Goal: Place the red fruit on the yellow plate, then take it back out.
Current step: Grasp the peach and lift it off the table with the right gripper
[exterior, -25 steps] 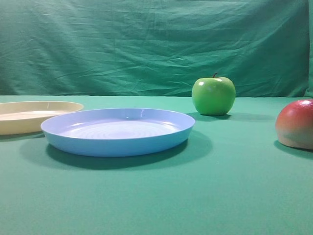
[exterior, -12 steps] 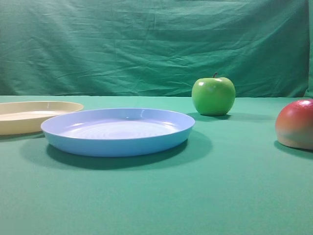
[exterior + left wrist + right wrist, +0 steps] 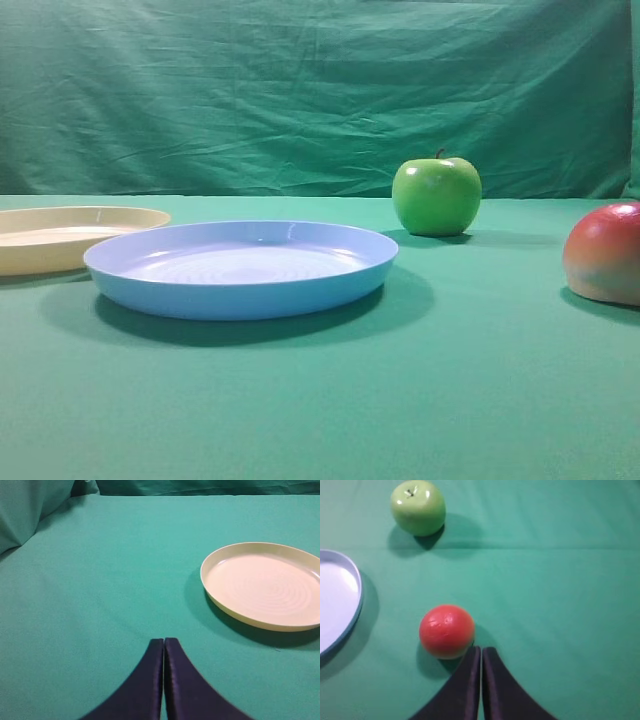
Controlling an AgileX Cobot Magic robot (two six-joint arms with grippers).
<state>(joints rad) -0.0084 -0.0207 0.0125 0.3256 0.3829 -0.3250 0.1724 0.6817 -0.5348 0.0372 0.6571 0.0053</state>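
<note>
Just left of the closed right hand (image 3: 481,652) sits the red fruit (image 3: 446,631), ungripped.

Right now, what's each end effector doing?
Left end effector: closed, holding nothing.
Right end effector: closed, holding nothing, beside the red fruit.

left gripper (image 3: 163,641) fingers pressed together, right gripper (image 3: 481,649) likewise

From your high view, the yellow plate (image 3: 60,238) sits at nine o'clock, the blue plate (image 3: 240,268) just beside it at centre, the green apple (image 3: 436,196) behind at one o'clock, the red fruit (image 3: 605,253) at three o'clock.
</note>
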